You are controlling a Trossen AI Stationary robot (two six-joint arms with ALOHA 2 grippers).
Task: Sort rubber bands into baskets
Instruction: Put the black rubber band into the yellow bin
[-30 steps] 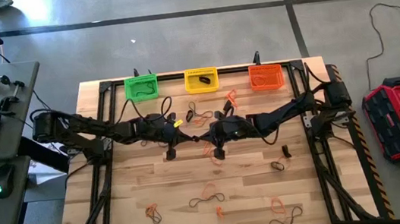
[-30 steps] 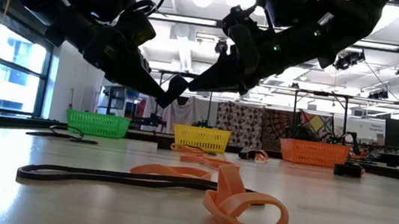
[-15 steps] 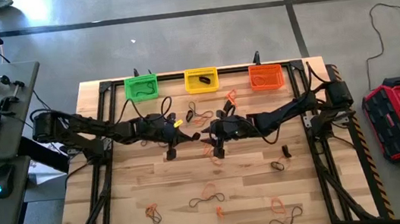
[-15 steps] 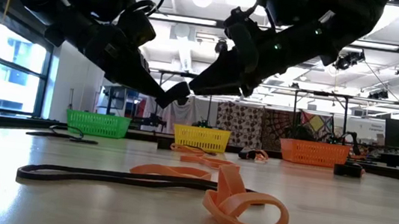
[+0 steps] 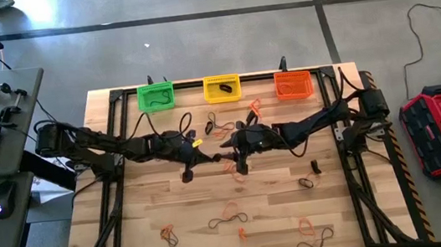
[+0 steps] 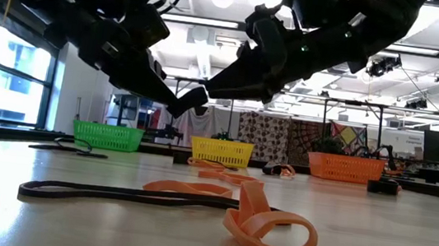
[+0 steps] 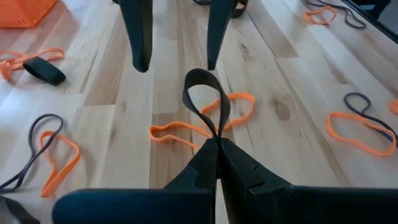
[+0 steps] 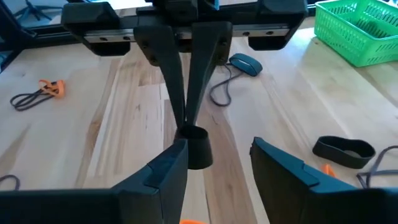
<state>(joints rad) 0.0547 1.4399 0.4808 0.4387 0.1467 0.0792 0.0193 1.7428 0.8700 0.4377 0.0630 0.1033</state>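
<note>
My left gripper [image 5: 207, 149] is shut on a black rubber band [image 7: 202, 93] above the table's middle. My right gripper [image 5: 225, 144] faces it tip to tip and is open; its two fingers [image 7: 140, 37] stand just beyond the band's loop, one on each side, and I see no touch. In the right wrist view the band [image 8: 196, 146] hangs beside one finger of my right gripper [image 8: 217, 168]. The green basket [image 5: 156, 96], yellow basket [image 5: 221, 87] and orange basket [image 5: 292, 85] stand in a row on the table's far edge. My left gripper pinches the black band at the near end of its loop [image 7: 214, 138], both strands pressed together between the two fingertips. The fingers slant down toward the table's right. The loop [image 7: 200, 81] stands out past the fingertips, clear of the table.
Loose orange and black bands lie about the table: under the grippers [image 7: 205, 127], near the front edge [image 5: 233, 212] [image 5: 308, 229] [image 5: 167, 234], and at the right [image 5: 305, 182]. A black band lies in the yellow basket [image 5: 225, 89]. Bare wood shows at the front left.
My right gripper has opened and let go of the black band, which stays pinched in my left gripper. Both arms have kept roughly in place above the table's middle.
</note>
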